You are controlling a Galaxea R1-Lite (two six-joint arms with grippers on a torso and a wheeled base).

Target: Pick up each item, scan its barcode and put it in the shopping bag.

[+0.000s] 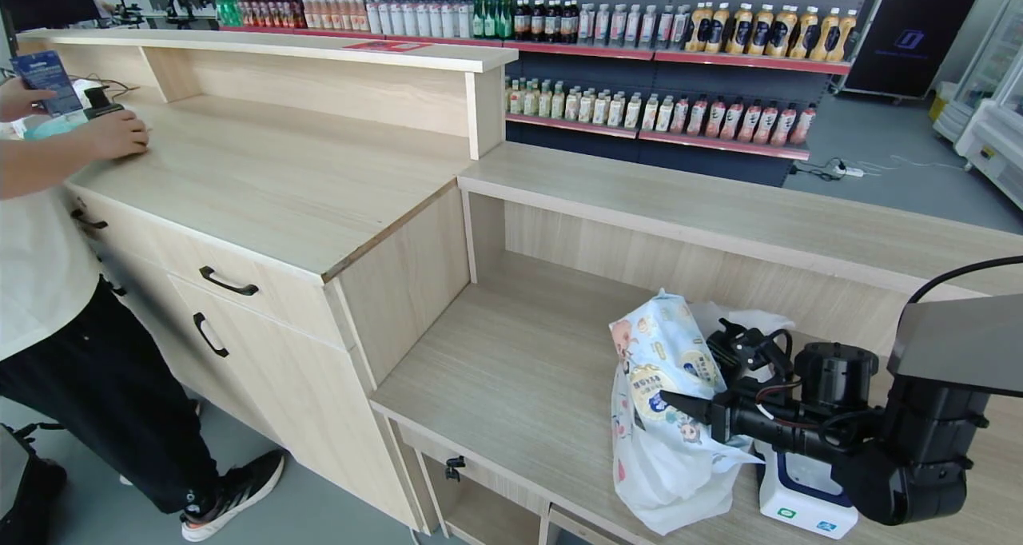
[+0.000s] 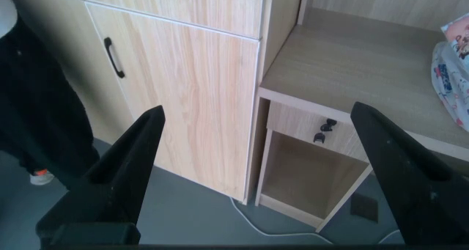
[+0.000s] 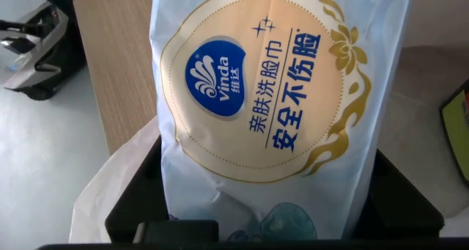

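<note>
A glossy printed tissue pack stands upright at the mouth of a crinkled white plastic shopping bag, pinched by the right claw. The bag sits on the pale wood-grain counter, a boxy white scanner at its four o'clock. The left claw gapes wide before a cabinet door.

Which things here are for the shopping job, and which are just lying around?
For the job:
patterned pack, held in the right gripper
white shopping bag
white box, probably the scanner

Just lying about:
drink bottles on the shelves
power strip on the floor
</note>
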